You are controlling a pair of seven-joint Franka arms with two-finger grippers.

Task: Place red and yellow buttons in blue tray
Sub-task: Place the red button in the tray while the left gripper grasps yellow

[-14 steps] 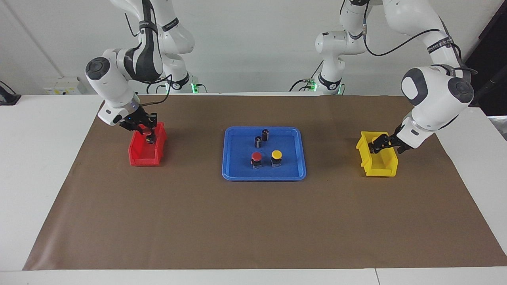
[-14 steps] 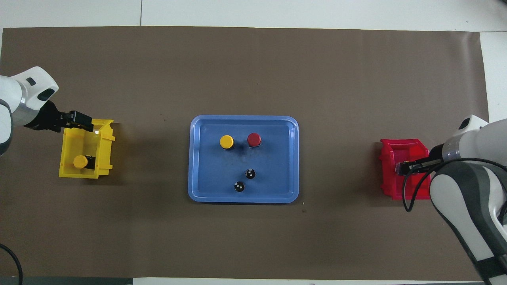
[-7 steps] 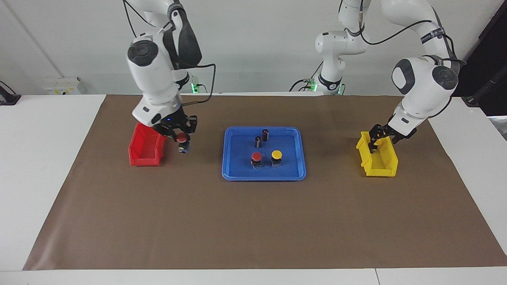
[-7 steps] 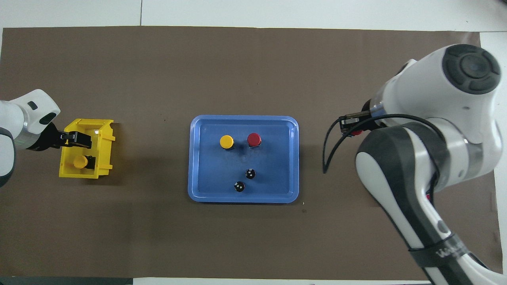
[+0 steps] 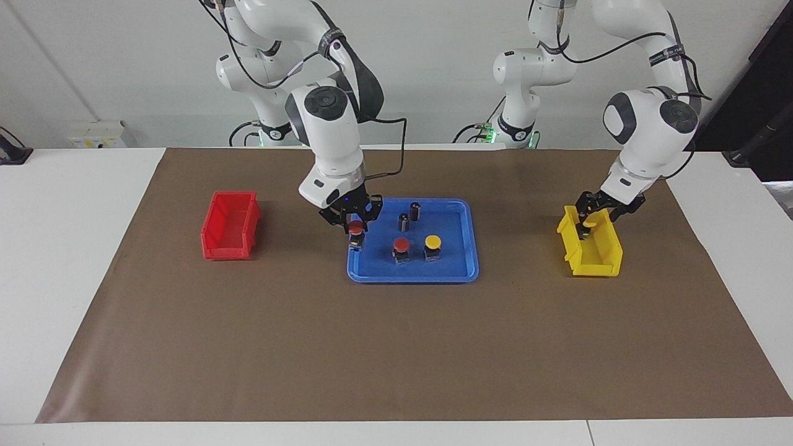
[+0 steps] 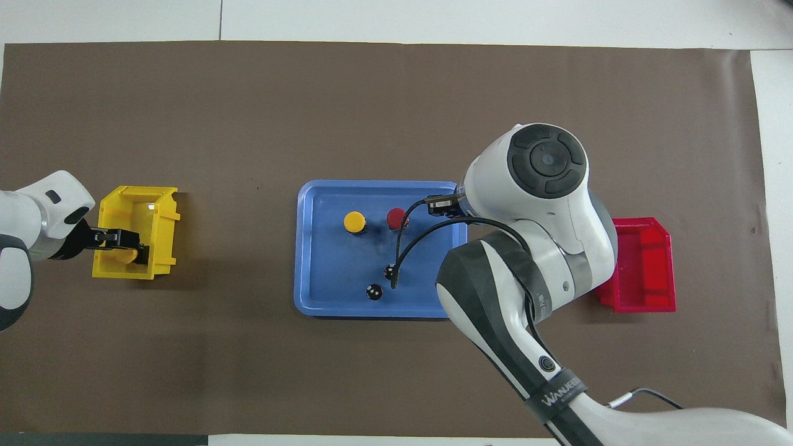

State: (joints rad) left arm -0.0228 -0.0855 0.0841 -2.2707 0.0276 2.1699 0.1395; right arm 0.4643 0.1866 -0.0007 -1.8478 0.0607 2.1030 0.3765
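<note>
Buttons, small, rigid, light: red button (image 5: 355, 230) clamped by its red cap in right gripper (image 5: 354, 224), over blue tray (image 5: 461, 270). Left gripper (image 5: 587, 223), fingers apart, straddles yellow button (image 6: 127, 255) in yellow bin (image 5: 604, 264).

Right arm (image 5: 328, 124) stretched inward, fingers (image 5: 355, 224) clamped; left arm (image 5: 650, 124) bent low, fingers (image 5: 587, 215) downward.

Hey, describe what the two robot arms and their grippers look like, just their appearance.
Both arms are glossy white with rounded shells, dark grey joint caps and grey-black bands. Thin black cables loop along them. A black wrist band carries white lettering. The right gripper and left gripper are small, black and two-fingered.
</note>
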